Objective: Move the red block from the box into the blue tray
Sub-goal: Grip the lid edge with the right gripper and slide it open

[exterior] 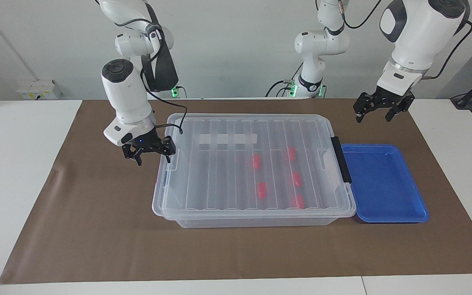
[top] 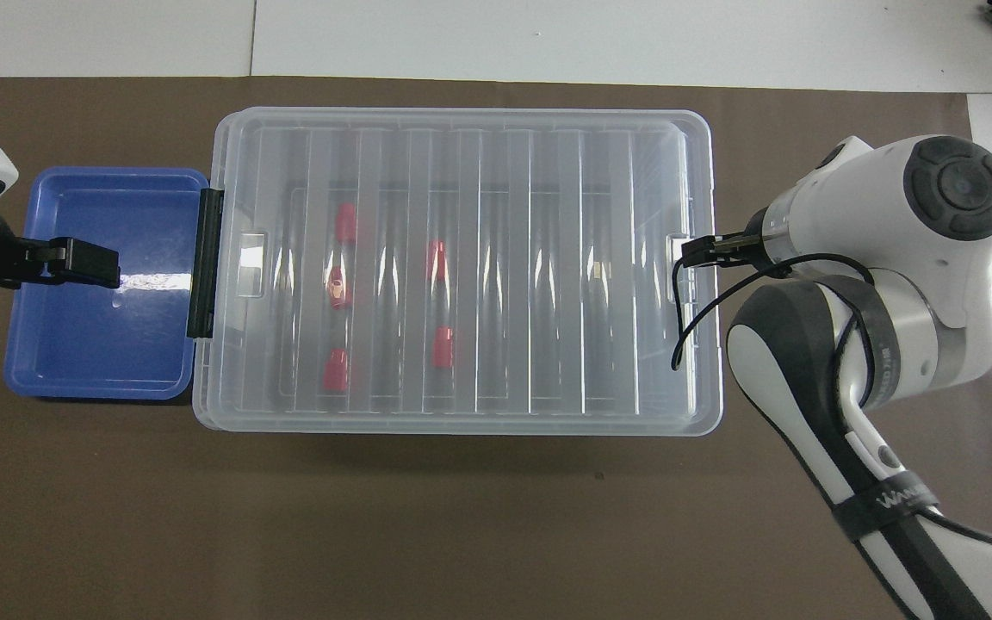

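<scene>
A clear box [exterior: 252, 164] with its lid [exterior: 244, 135] on is seen on the bench, the empty blue tray [exterior: 383, 184] touching its end toward the left arm. Five red blocks [exterior: 262, 189] lie inside. The right gripper [exterior: 150, 153], fingers spread, is placed at the box's end by the lid's edge. The left gripper [exterior: 379, 110], fingers spread, hangs near the tray. Nothing is moved yet: opening, picking and placing remain.

box [exterior: 252, 164]: clear, lid shut | five red blocks [exterior: 262, 189] inside | blue tray [exterior: 383, 184]: touching its black-clip end
</scene>
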`<state>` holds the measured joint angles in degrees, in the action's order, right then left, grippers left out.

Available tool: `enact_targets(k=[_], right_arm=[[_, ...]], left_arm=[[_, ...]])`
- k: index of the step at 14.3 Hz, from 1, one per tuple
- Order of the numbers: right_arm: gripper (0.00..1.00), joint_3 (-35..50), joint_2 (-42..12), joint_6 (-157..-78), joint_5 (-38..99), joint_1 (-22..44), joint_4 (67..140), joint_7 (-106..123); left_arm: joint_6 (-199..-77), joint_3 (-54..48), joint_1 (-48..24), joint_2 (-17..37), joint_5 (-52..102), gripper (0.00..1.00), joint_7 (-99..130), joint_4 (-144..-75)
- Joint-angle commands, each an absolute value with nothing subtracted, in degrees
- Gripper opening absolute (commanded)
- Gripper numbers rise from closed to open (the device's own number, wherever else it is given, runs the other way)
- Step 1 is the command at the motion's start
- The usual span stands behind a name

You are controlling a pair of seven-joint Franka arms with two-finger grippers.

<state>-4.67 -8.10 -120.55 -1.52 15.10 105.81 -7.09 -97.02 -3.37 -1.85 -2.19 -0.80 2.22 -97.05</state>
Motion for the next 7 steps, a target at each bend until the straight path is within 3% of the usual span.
enact_targets(k=[1,7], right_arm=[[1.0,-4.5,-7.3,-121.8,-4.2,14.5,107.1,-7.2],[1.0,-4.7,-7.3,-121.3,-8.3,14.2,107.0,-7.3]], left_arm=[[-98.3,-3.5,-1.7,-3.8,-0.4,1.0,1.9,-99.1],[-99.2,-3.4,-1.8,-4.3,-0.4,1.0,2.2,-100.2]])
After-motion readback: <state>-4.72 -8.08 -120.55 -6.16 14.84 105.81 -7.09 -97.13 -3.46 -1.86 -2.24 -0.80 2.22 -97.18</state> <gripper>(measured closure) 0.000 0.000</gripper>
